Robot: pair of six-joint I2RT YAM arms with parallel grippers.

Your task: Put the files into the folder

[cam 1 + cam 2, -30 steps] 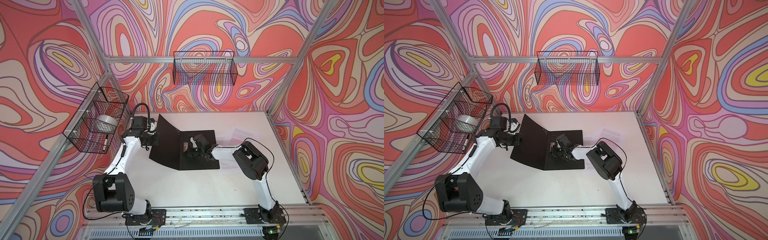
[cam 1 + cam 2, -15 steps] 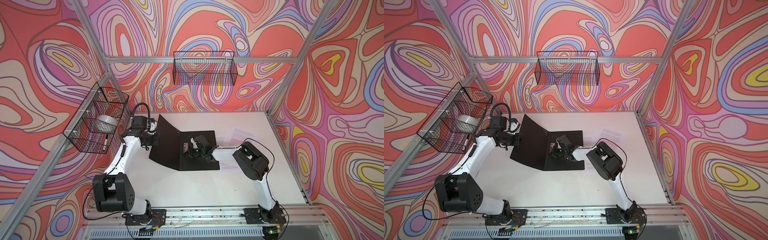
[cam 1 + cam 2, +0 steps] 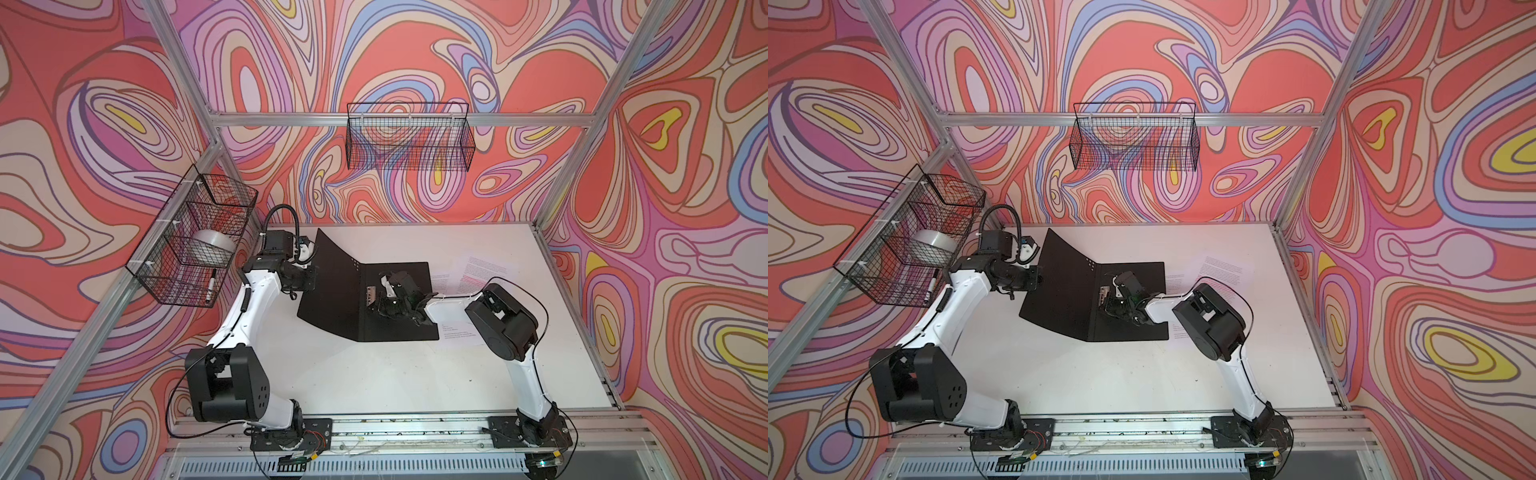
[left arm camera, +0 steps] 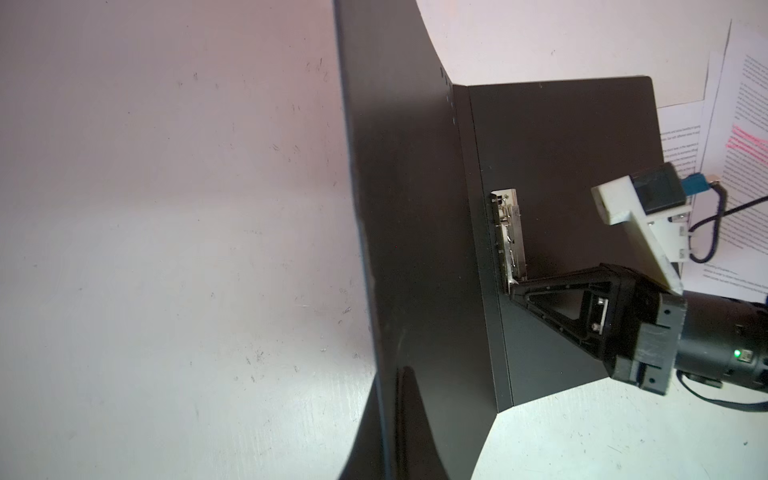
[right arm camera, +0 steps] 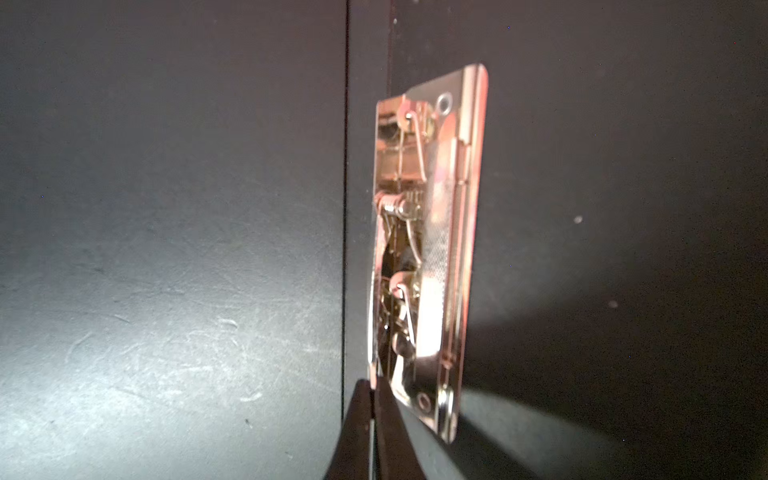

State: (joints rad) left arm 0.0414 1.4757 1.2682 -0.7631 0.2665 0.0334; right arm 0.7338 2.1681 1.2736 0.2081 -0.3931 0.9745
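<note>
The left gripper (image 3: 311,277) is clamped on the raised left cover of the open folder (image 3: 399,328), mid-frame. The right gripper (image 4: 514,286), clenched empty, touches one end of the metal clip (image 5: 436,249). The files (image 3: 478,274) lie right of the folder.

Both top views high, looking down on the table (image 3: 374,382), wrist views close, sharing the clip (image 5: 432,232) of the folder (image 4: 561,166)

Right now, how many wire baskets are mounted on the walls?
2. One wire basket hangs on the back wall; the other basket hangs on the side wall by the left arm. None seems hidden.
</note>
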